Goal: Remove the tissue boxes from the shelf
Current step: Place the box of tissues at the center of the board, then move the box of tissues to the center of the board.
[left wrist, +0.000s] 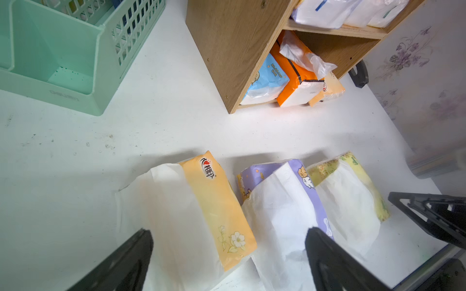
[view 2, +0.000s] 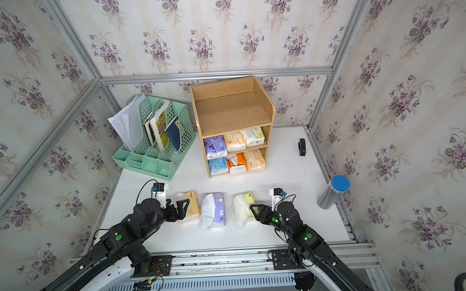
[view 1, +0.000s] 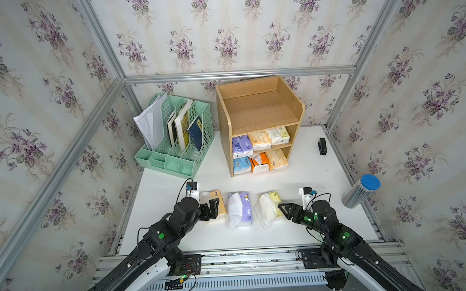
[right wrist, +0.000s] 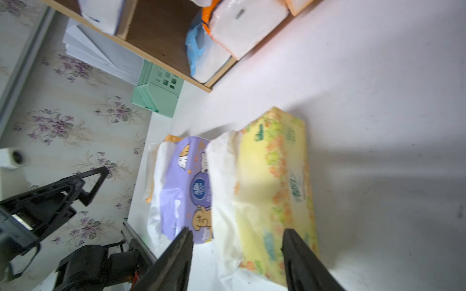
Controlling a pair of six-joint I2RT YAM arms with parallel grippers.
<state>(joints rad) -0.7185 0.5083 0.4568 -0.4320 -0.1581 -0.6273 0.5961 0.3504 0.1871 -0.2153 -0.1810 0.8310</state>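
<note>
- Tissue boxes [view 1: 242, 208]: three lie in a row on the white counter [view 1: 321, 180], near its front edge and well in front of the shelf [view 1: 260, 108]. Each shows loose white tissue.
- The left gripper [view 1: 211, 208] hangs at the yellow-orange pack [view 1: 220, 202], the leftmost of the row. Its jaws are spread wide, both fingers hovering above the packs.
- The purple pack [view 1: 245, 208] lies in the middle, just beside both neighbours.
- The right gripper [view 1: 282, 209] sits at the near right end of the green-yellow pack [view 1: 273, 200], jaws parted and the fingers beside and above that end.
- A cylinder with a blue lid [view 1: 361, 191] stands at the counter's right edge.
- Farther back, the shelf's bottom tier holds a light-blue pack [view 1: 242, 164], an orange pack [view 1: 259, 165] with crumpled wrap sticking up, and a peach pack [view 1: 277, 159].
- Its middle tier holds a lilac pack [view 1: 242, 146], a cream pack [view 1: 259, 140] and a pale pack [view 1: 279, 135].
- A small black object [view 1: 322, 146] lies right of the shelf.
- A mint-green file rack [view 1: 173, 159] with papers and books stands to its left.
</note>
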